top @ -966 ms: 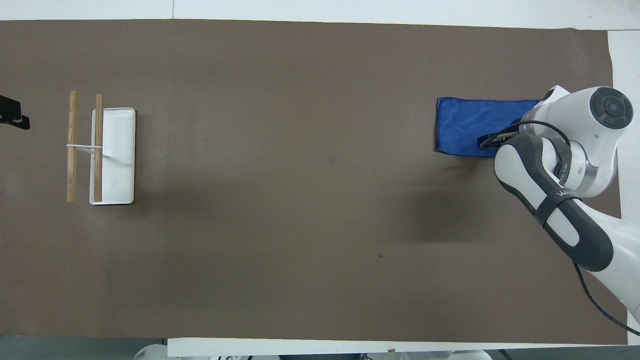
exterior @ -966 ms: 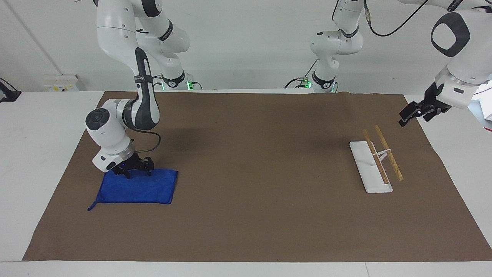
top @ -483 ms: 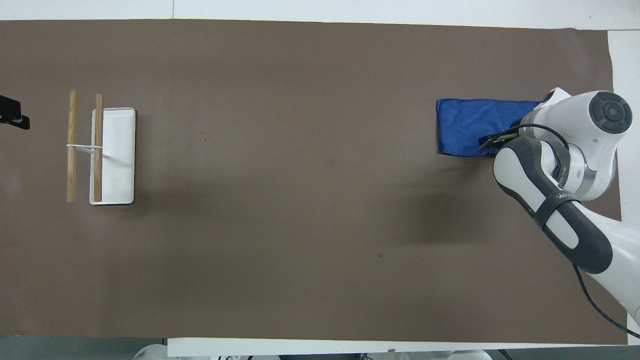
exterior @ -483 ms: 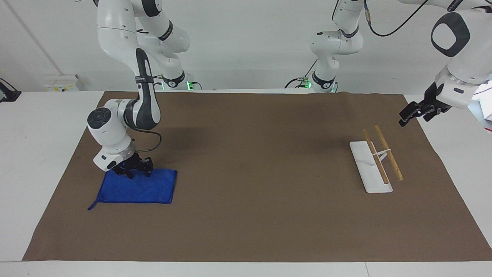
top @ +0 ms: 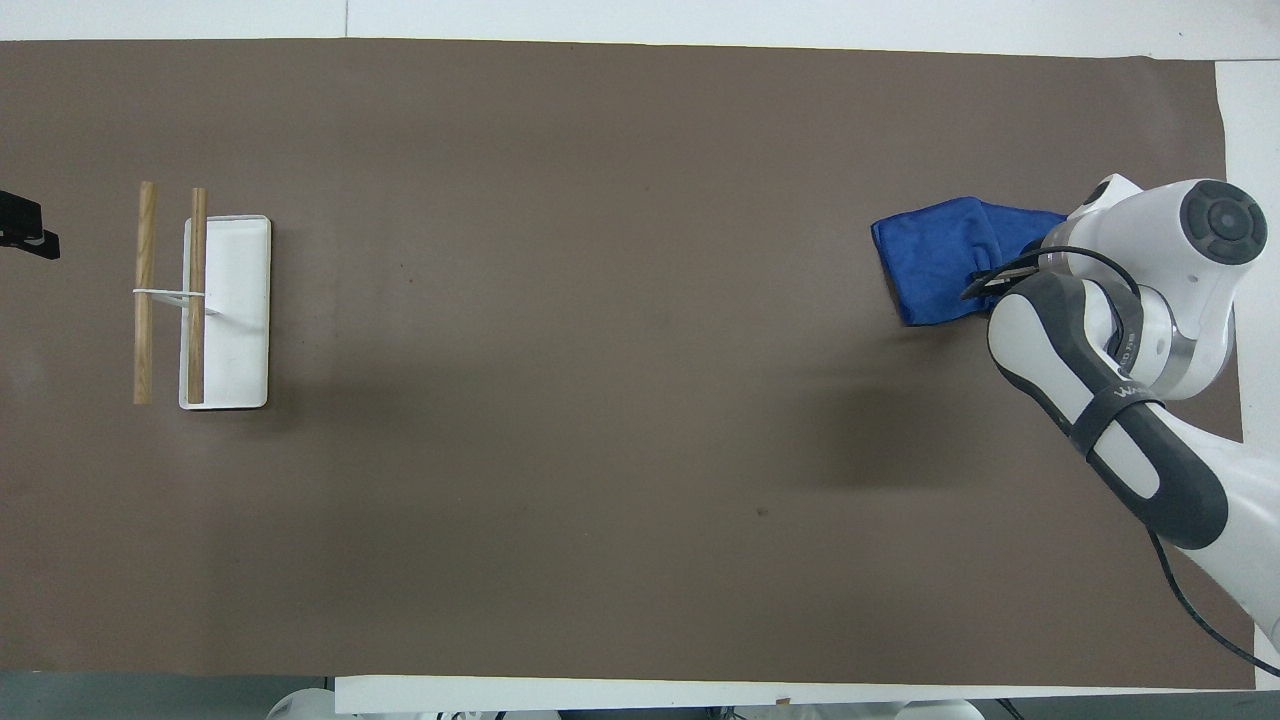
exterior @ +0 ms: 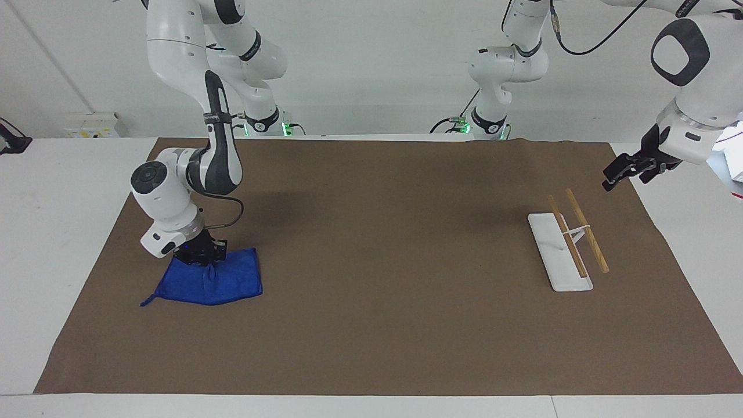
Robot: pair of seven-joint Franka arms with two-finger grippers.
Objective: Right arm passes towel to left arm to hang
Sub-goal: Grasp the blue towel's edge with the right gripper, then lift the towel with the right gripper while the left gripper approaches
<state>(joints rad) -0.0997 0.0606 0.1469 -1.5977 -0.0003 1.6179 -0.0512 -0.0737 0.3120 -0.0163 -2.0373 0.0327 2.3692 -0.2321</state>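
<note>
On the brown mat (exterior: 406, 325), we see the right gripper (exterior: 200, 255) pinching the towel (exterior: 223, 284) at its edge nearer the robots; the cloth, flat a second ago, now bunches upward, but lifting hasn't begun yet. Our left gripper (exterior: 630, 169) waits unmoved high up beside the rack (exterior: 560, 255), its fingers probably apart.

In the overhead view the right arm's own wrist and forearm cover the right claw (top: 985, 283), so only a dark tip shows at the towel (top: 935, 255), and the towel's end under that claw is hidden. The left claw (top: 25, 228) is cut off by that view's edge. In the facing view the towel's edge (exterior: 212, 281) under the right claw (exterior: 200, 255) is masked by it.
</note>
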